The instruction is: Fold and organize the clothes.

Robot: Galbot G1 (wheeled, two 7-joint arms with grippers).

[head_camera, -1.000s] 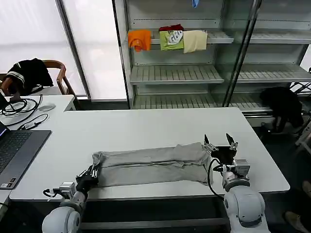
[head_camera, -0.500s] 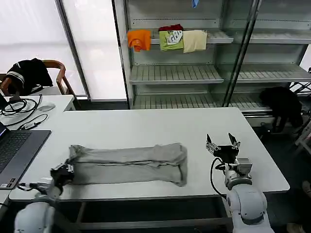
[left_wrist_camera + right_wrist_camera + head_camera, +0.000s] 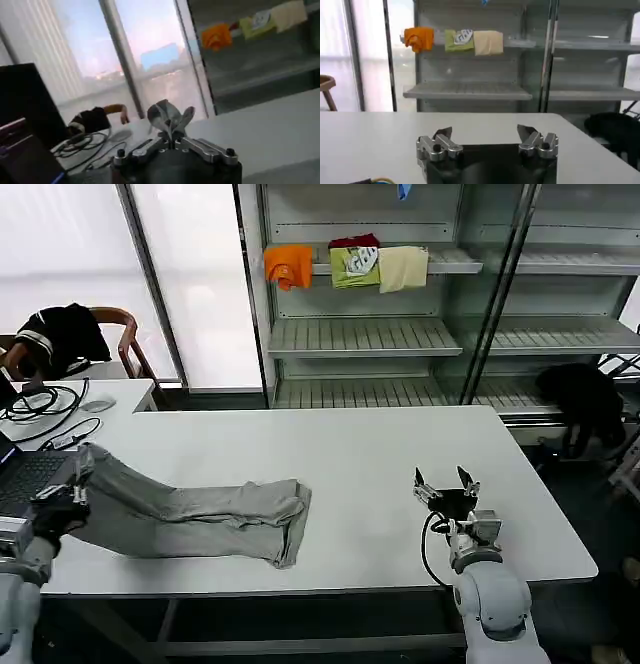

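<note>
Grey shirt point(image 3: 195, 519): dragged further toward the robot's left since half a second ago; trailing end now near counter centre, formerly right of centre. Lies as a long rumpled band across the near-left part of the white counter point(image 3: 350, 454), leading end lifted off the surface and rising toward 10 o'clock over the laptop point(image 3: 25, 474) at the counter's left edge.

Left claw point(image 3: 62, 502): moved out to the far left, at 9 o'clock from the shirt's middle; previously at the near counter edge. Closed tight on the shirt's raised end. Forearm low at the frame's left border.

Right claw point(image 3: 443, 484): shifted slightly back toward the robot, at the near-right part of the counter, well apart from the shirt. Fingers spread wide, pointing up and forward, gripping nothing.

Left wrist view: left claw point(image 3: 171, 131) pinched on a small peak of grey shirt fabric point(image 3: 167, 116); cables point(image 3: 82, 145) and a dark jacket on a chair point(image 3: 92, 120) behind, both also visible from the head camera.

Right wrist view: right claw point(image 3: 485, 135) splayed over bare counter point(image 3: 370, 135); shelving point(image 3: 470, 90) beyond at 12 o'clock, carrying folded orange, green and cream garments point(image 3: 455, 41).
</note>
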